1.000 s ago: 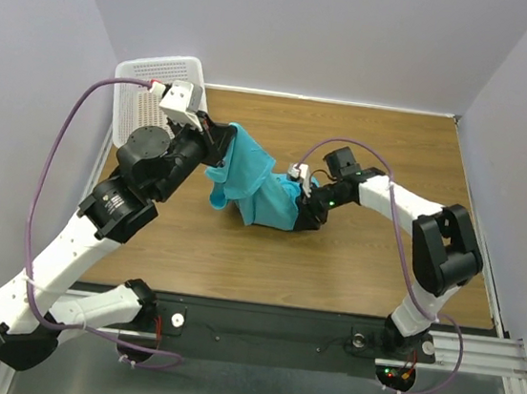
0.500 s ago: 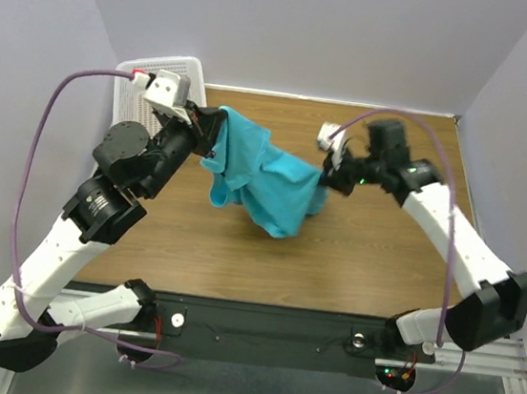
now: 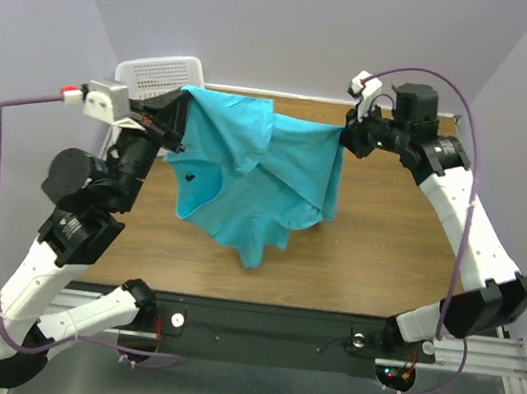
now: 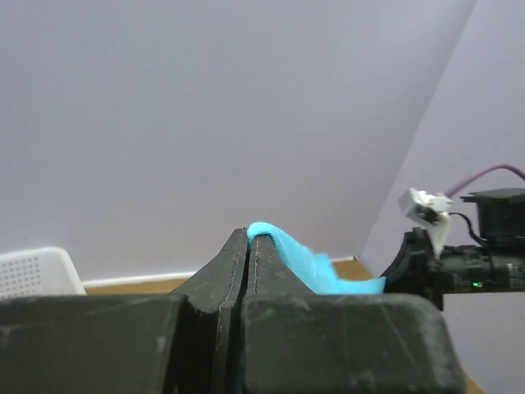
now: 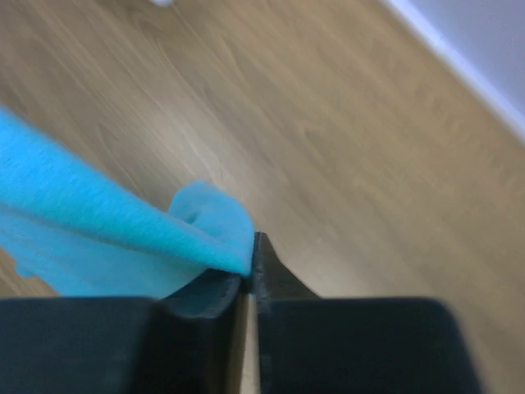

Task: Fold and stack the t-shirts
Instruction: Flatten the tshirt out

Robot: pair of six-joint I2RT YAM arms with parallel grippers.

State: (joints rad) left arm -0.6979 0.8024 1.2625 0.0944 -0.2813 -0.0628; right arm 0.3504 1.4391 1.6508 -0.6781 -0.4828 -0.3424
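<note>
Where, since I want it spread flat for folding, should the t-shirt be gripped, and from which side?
At the two ends of its raised top edge, each claw coming from its own side. The t-shirt hangs spread from that edge, pinched there by the left claw and right claw; lower down it droops in loose folds.

t-shirt [image 3: 247, 176]: soft matt cloth | table [image 3: 391, 251]: smooth wood grain | basket [image 3: 158, 74]: white plastic mesh

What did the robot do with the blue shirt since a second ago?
The right gripper shut on the t-shirt and swung toward the far right; the left gripper pulled leftward, spreading it out between them. The left grip and the basket stayed.
</note>
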